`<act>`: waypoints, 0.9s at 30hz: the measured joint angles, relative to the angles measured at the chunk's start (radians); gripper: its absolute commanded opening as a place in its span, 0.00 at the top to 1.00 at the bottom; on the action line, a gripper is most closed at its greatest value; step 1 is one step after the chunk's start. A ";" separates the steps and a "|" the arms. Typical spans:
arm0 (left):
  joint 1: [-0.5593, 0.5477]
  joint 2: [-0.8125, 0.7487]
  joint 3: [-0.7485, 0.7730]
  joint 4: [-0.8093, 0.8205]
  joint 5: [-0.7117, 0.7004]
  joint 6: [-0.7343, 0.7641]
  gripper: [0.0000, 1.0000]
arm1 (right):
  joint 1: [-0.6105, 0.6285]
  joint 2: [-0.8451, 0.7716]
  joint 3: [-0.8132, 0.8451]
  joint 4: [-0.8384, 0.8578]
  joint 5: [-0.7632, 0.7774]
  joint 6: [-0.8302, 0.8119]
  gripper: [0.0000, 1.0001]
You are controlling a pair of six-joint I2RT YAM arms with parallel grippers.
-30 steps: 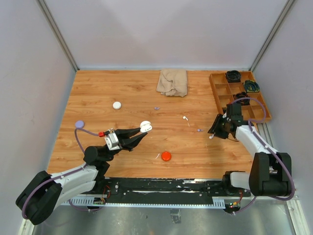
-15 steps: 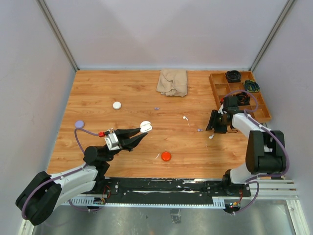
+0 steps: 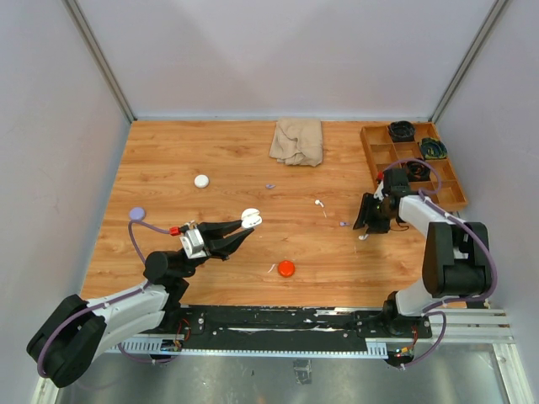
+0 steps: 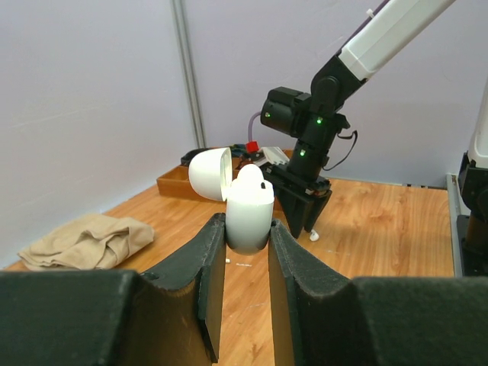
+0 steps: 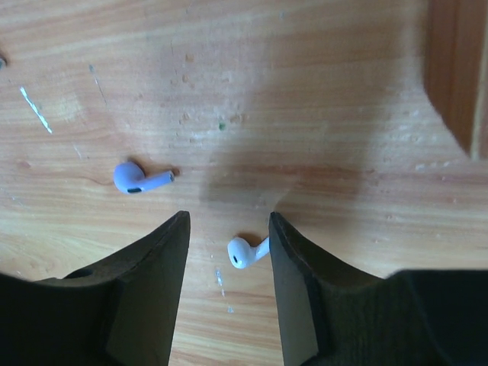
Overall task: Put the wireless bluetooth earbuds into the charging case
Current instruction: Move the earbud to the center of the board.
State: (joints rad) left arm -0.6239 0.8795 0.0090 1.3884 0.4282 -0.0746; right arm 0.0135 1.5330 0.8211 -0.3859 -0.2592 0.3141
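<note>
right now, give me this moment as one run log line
left tool: shut on open white charging case | right tool: open over white earbud on table | purple earbud: loose beside it

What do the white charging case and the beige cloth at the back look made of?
The charging case: likely hard plastic, smooth and slightly glossy, with soft highlights on its open lid. The beige cloth: looks like soft fabric, matte, crumpled into folds.

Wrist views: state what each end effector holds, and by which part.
Left end effector: the open charging case, by its lower body's sides. Right end effector: nothing; a white earbud lies between its open fingers.
</note>
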 measured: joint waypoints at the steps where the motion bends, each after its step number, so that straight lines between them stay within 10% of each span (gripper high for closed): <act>1: 0.000 0.000 0.000 0.000 0.000 0.000 1.00 | 0.000 -0.007 -0.007 -0.006 -0.002 0.001 0.53; 27: 0.000 0.000 0.000 -0.001 0.003 0.000 1.00 | 0.164 -0.133 0.035 -0.223 0.173 0.023 0.58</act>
State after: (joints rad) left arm -0.6239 0.8799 0.0090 1.3872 0.4309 -0.0750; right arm 0.1780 1.3998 0.8562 -0.6090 -0.0860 0.3374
